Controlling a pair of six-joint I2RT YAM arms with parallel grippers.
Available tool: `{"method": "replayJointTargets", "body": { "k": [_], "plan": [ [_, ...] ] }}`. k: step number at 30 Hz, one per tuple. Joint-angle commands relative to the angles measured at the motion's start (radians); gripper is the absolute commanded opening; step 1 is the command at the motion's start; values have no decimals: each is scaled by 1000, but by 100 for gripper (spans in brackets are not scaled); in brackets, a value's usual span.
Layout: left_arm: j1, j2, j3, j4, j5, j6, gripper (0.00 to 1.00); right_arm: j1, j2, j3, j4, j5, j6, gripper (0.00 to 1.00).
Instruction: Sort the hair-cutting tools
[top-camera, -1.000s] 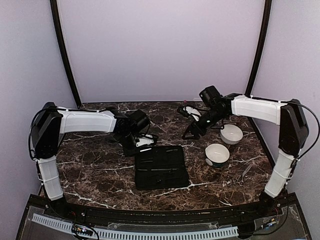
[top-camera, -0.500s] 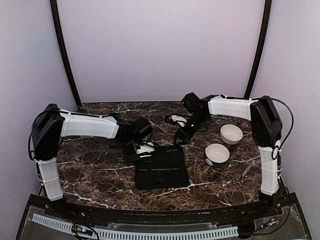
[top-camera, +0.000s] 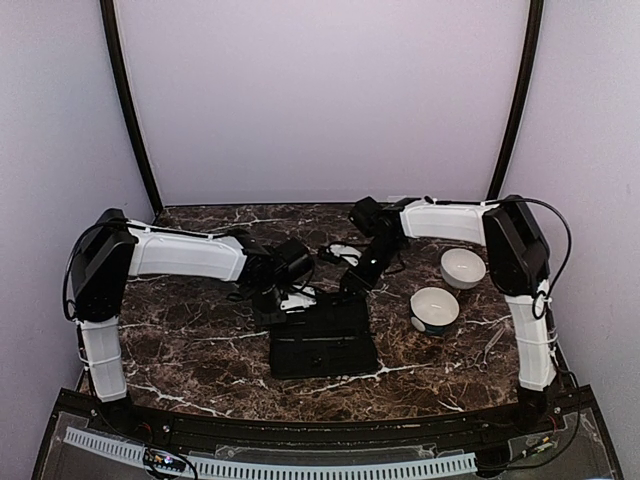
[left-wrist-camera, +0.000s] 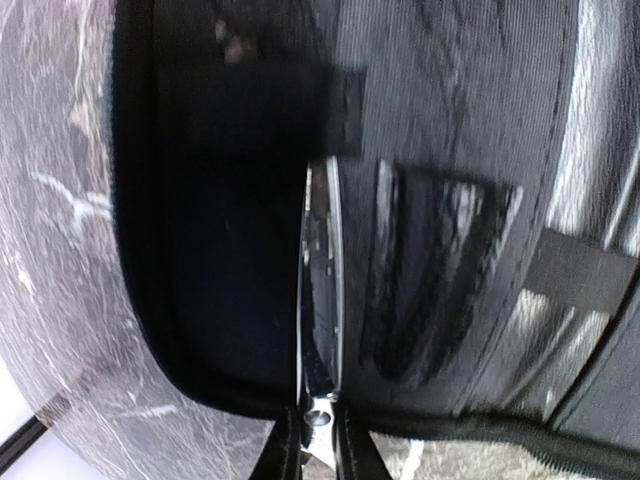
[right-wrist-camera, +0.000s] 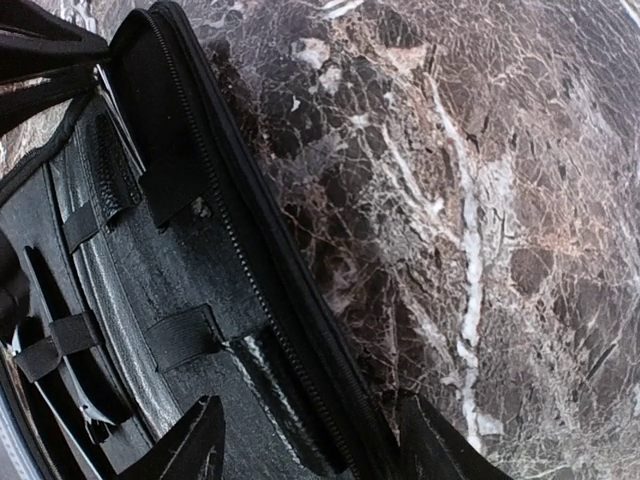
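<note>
Top external: the left arm reaches in from the left side of the counter (top-camera: 190, 340). The left pincer (top-camera: 290, 295) sits at the far-left corner of the open black case (top-camera: 330, 362), which lies mid-counter.

Left wrist view: that pincer is pinched narrow on a thin silvery folding razor, gripped at one end. Its long axis runs straight out ahead of the pincer, across the case rim and over the dark lining. It is roughly parallel to a flat pocket (left-wrist-camera: 430, 270) just beside it. Can't tell whether the far tip touches the lining or hangs above it. So the razor is in the left pincer, at the case, well apart from both bowls.

The right pincer (top-camera: 358, 275) is at the case's far edge, just right of the left one. Right wrist view: its jaws are about half spread with nothing gripped. One finger is over the lining, the other over bare counter, and the zip rim runs between them. Contact with the rim: can't tell. A dark slim tool (right-wrist-camera: 75, 395) sits under elastic straps inside the case.

The far bowl (top-camera: 463, 268) and the near bowl (top-camera: 434, 310) are toward the right edge, nearer the right arm.

My read: the left arm owns the next move. Travel along the razor's own axis looks clean. A sideways swing risks snagging the pocket or the right pincer close by.
</note>
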Motion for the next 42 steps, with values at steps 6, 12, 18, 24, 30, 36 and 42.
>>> {"method": "replayJointTargets", "body": {
  "k": [6, 12, 18, 24, 30, 36, 42],
  "plan": [
    [-17, 43, 81, 36, -48, 15, 0, -21, -75, -35, -13, 51, 27, 60],
    [-23, 24, 53, 37, -8, 5, 0, -35, -186, -117, 15, 89, 44, 65],
    [-74, -62, -19, 43, 29, -33, 0, -40, -209, -186, 23, 110, 51, 67],
    [-125, -109, -69, 5, 21, -140, 0, -27, -168, -180, -7, 44, 40, 65],
    [-155, -117, -91, -65, 5, -287, 0, -4, -165, -172, -13, 19, 46, 65],
    [-156, -56, -82, -54, -63, -296, 0, -4, -168, -190, -10, 19, 39, 65],
    [-155, -9, -61, -20, -96, -236, 0, -4, -185, -222, 2, 42, 42, 65]
  ]
}}
